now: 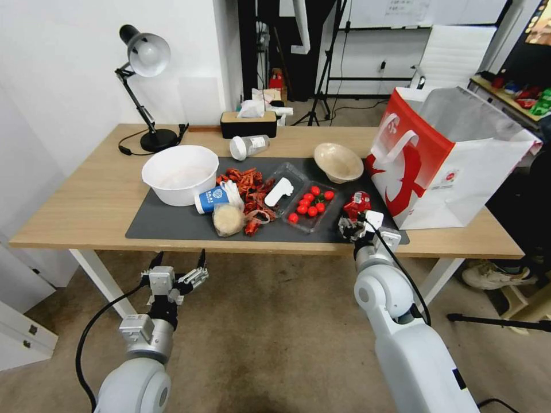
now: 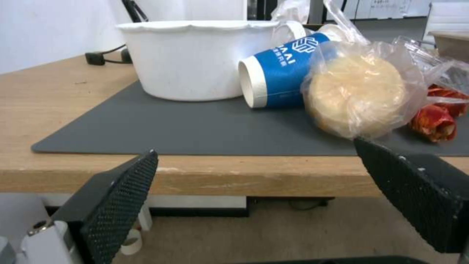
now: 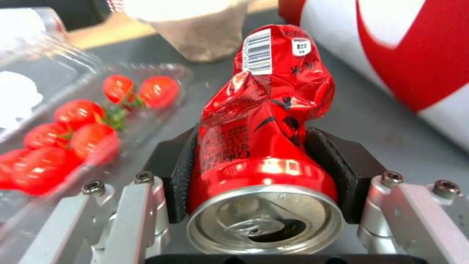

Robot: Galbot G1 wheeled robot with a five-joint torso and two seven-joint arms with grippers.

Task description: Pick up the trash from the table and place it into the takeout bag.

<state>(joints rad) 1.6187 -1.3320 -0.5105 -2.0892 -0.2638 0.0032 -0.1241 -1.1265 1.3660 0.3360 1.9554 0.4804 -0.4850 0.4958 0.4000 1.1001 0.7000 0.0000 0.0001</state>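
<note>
My right gripper (image 1: 351, 225) is shut on the crushed red drink can (image 1: 356, 203), low over the dark mat beside the takeout bag (image 1: 453, 160). In the right wrist view the can (image 3: 266, 139) sits squeezed between both pads (image 3: 181, 176). The red-and-white bag stands open at the table's right end. My left gripper (image 1: 177, 274) is open just in front of the table's front edge, facing the blue-and-white paper cup (image 2: 283, 69) and the clear plastic bag with a beige lump (image 2: 357, 95). A beige bowl (image 1: 338, 162) and a lidded jar (image 1: 248, 146) lie farther back.
A large white bowl (image 1: 179, 174) stands at the mat's left. Red shell scraps (image 1: 247, 183) and a clear tray of cherry tomatoes (image 1: 310, 205) fill the mat's middle. A desk lamp (image 1: 143, 69) and a tissue box (image 1: 248, 123) stand along the far edge.
</note>
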